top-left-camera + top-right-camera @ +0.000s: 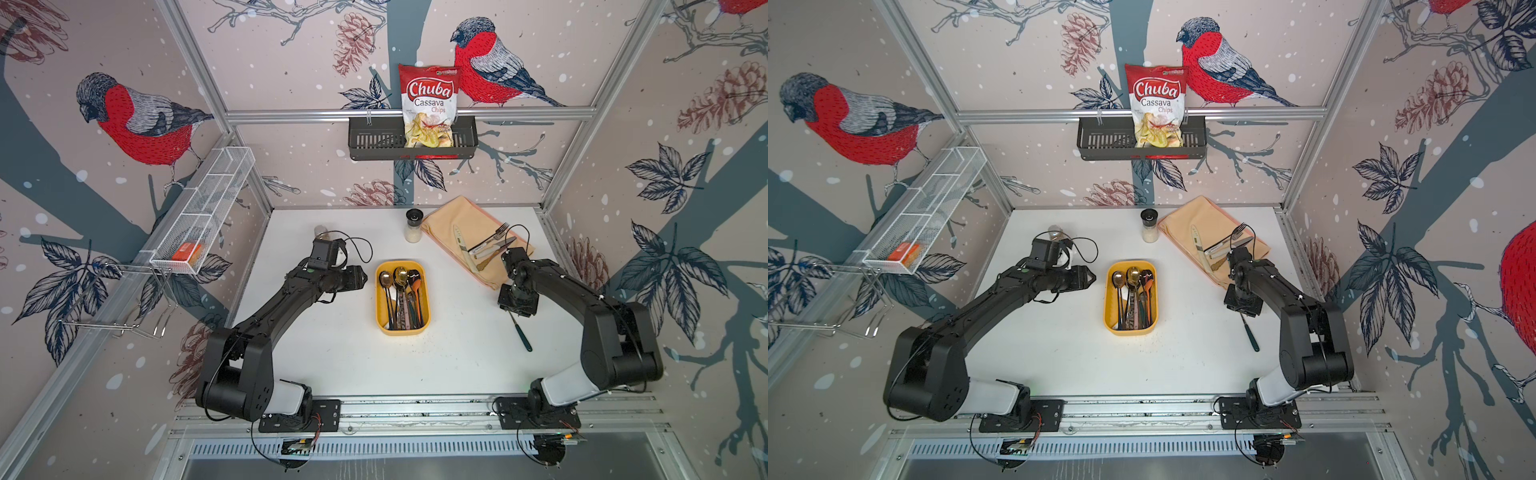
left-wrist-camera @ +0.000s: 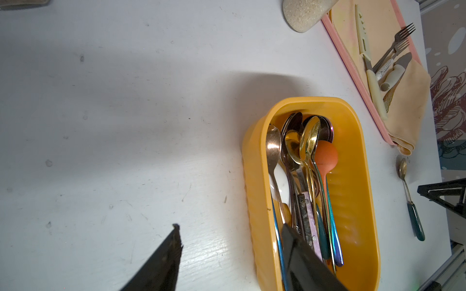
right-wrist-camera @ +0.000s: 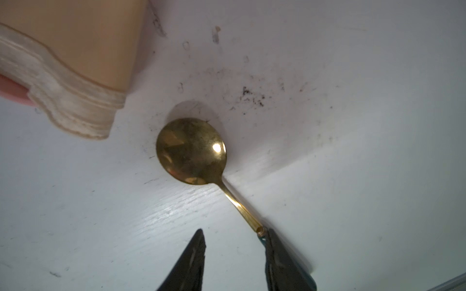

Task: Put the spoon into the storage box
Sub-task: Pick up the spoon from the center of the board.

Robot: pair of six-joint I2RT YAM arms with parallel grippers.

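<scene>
One gold spoon (image 3: 191, 151) lies on the white counter (image 1: 332, 353), outside the single yellow storage box (image 1: 403, 331) holding several other spoons (image 1: 401, 276). Left hand (image 2: 230, 226) is spread beside the box, and right hand (image 3: 234, 231) is spread at the spoon's handle. Bird-patterned walls (image 1: 291, 174) surround them.

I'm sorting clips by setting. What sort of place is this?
Probably a robot test cell staged as a kitchen corner: an aluminium frame holds bird-print panels, the left arm and right arm are mounted on a rail, and a yellow storage box of spoons sits on the table.
</scene>
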